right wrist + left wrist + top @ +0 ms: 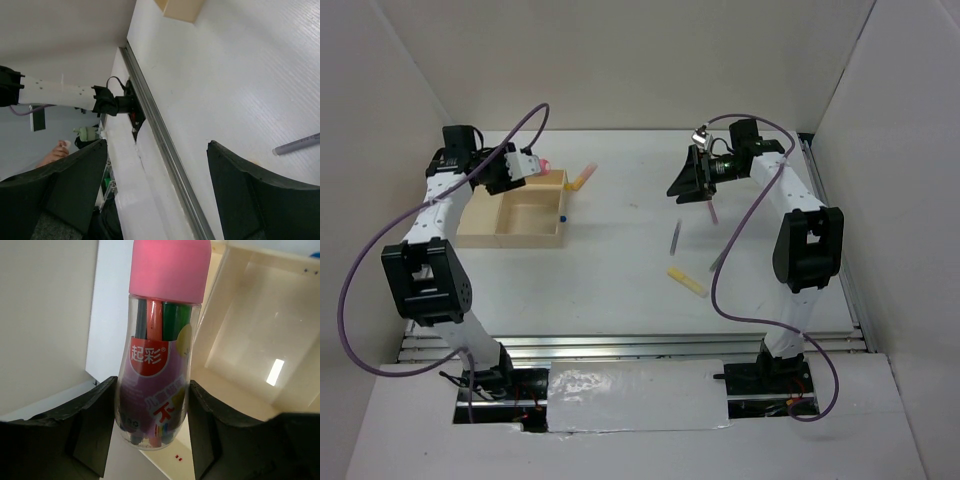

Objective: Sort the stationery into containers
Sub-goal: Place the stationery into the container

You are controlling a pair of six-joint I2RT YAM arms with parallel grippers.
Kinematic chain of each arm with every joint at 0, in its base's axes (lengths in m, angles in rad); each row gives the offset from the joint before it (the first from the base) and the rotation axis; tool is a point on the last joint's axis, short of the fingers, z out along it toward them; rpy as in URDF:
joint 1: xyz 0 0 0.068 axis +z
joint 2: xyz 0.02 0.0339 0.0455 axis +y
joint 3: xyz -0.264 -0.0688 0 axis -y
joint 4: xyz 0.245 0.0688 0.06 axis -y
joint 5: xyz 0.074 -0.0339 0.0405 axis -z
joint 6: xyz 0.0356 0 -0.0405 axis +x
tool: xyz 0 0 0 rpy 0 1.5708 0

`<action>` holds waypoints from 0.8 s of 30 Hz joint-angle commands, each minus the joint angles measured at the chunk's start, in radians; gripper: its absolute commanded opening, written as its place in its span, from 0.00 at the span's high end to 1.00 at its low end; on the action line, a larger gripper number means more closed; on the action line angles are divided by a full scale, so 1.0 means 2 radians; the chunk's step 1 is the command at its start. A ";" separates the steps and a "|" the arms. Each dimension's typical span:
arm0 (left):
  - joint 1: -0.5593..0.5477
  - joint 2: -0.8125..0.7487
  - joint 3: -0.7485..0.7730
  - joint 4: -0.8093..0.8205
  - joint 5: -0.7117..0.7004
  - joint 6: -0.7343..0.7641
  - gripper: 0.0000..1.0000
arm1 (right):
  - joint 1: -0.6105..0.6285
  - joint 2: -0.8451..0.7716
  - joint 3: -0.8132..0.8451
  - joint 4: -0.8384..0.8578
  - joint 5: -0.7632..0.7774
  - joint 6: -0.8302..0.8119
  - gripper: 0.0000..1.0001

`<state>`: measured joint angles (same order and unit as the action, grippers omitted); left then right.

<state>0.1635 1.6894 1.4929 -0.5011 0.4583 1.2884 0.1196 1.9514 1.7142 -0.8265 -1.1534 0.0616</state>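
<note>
My left gripper (pixel 520 166) is shut on a fat clear marker case with a pink cap (pixel 161 355), coloured markers inside it. It holds the case above the far edge of the pale wooden tray (pixel 480 224), which also shows in the left wrist view (pixel 220 365). My right gripper (pixel 686 186) is open and empty above the table, its jaws wide apart in the right wrist view (pixel 157 172). A yellow marker (pixel 580 180) leans at the tray's far right corner. A grey pen (pixel 675 237), a pink pen (pixel 712 211) and another yellow marker (pixel 687 281) lie on the table.
A small blue dot (pixel 562 215) sits at the tray's right rim. The grey pen (pixel 297 145) and a tray corner (pixel 182 9) show in the right wrist view. White walls enclose the table on three sides. A metal rail (pixel 620 345) runs along the near edge.
</note>
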 commanded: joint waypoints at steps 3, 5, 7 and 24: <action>0.016 0.044 0.053 0.008 0.034 0.085 1.00 | -0.002 -0.022 -0.003 0.014 0.005 -0.009 0.14; 0.020 0.063 0.070 0.012 0.032 0.094 0.97 | -0.001 -0.022 -0.004 0.014 0.005 -0.012 0.13; 0.021 0.081 0.084 0.014 0.031 0.110 0.95 | 0.001 -0.019 -0.003 0.011 0.008 -0.014 0.14; -0.004 0.162 0.132 -0.009 -0.009 0.172 0.80 | 0.012 -0.003 0.002 -0.001 0.023 -0.025 0.14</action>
<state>0.1581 2.0075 1.7081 -0.5323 0.4240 1.5990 0.1307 1.9530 1.7092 -0.8272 -1.1095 0.0311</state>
